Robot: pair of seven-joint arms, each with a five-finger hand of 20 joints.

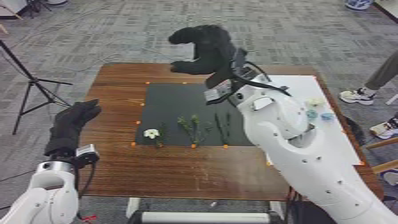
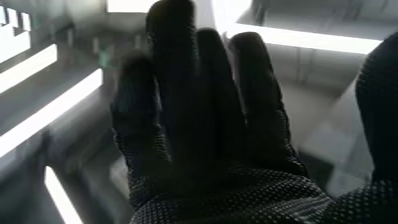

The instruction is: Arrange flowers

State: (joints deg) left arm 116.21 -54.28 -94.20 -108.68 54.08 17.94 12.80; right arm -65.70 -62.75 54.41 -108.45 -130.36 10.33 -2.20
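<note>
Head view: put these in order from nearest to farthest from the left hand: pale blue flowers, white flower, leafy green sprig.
From the left hand:
1. White flower: left part of the dark mat.
2. Leafy green sprig: further right on the mat.
3. Pale blue flowers: far right, on the white sheet.

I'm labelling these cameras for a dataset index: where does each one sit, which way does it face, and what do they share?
Head view: on the robot's head, facing forward and down over the table and dark mat; left hand, right hand and their white arms show.
Right wrist view: on the right wrist, looking along that hand's upright fingers, apparently towards bright ceiling lights.
Shared: the right hand's black glove.
</note>
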